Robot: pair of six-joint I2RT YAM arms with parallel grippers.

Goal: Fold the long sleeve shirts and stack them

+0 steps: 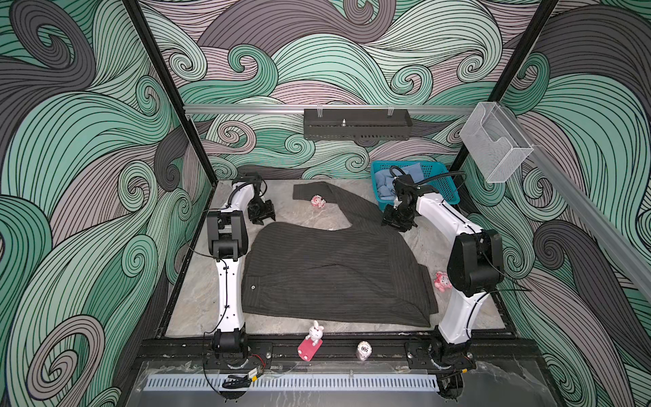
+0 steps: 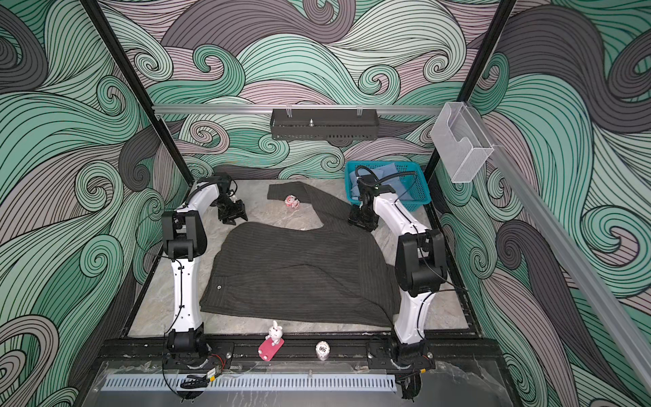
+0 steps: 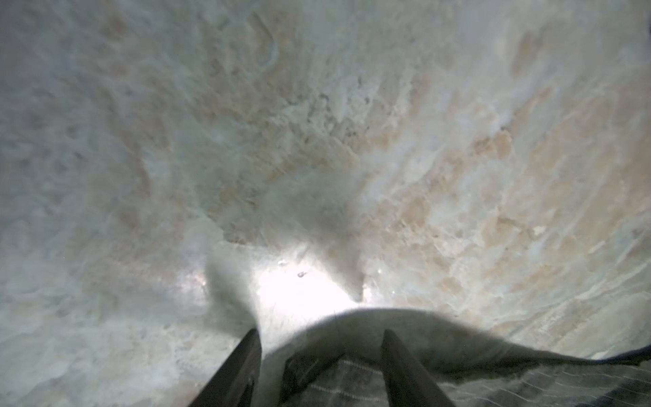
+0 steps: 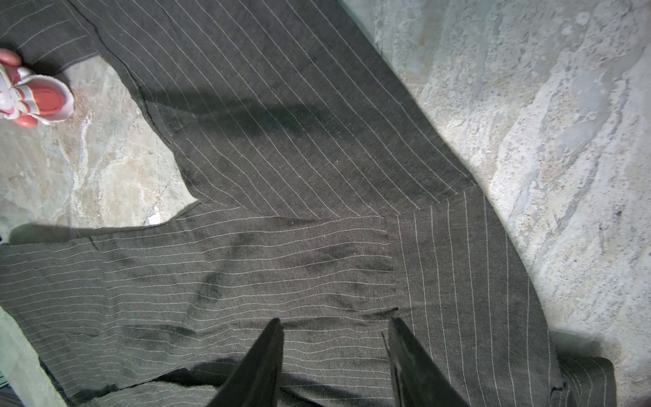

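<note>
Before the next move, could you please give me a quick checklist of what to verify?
1. Left gripper jaws apart: ok.
2. Left gripper gripping pinstriped shirt edge: cannot tell.
3. Right gripper open above that shirt: ok.
4. Far sleeve folded in: not ok, lies stretched out.
5. Pink toy clear of sleeve: cannot tell.
6. Light blue shirt out of basket: not ok.
</note>
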